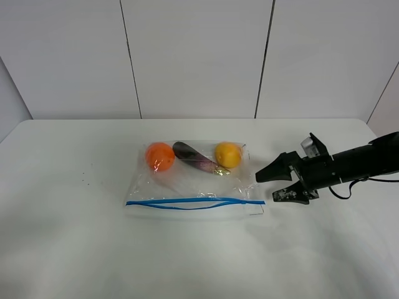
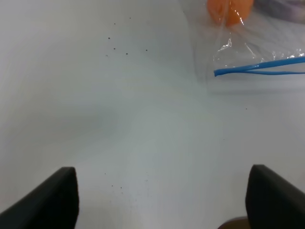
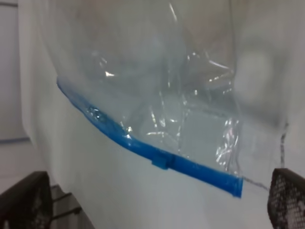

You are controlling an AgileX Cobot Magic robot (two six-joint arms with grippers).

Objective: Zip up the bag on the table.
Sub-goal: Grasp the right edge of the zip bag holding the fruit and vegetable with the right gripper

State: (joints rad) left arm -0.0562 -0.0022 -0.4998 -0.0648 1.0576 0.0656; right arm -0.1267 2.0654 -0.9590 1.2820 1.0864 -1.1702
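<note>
Right gripper (image 1: 267, 188), jaws wide, sits just beside the end of the bag's (image 1: 193, 177) blue zipper strip (image 1: 193, 203) on the table (image 1: 75, 237). Left gripper (image 2: 161, 195) gapes near the opposite corner. From the right wrist, the slider (image 3: 162, 162) lies ahead; best to pinch it squarely while the left pins the bag.

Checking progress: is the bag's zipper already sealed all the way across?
No, the two blue zipper tracks on the bag bow apart along the middle.

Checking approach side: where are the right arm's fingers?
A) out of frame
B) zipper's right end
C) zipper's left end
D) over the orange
B: the high view shows the right arm's fingers open beside the bag, just past the zipper at its right end.
</note>
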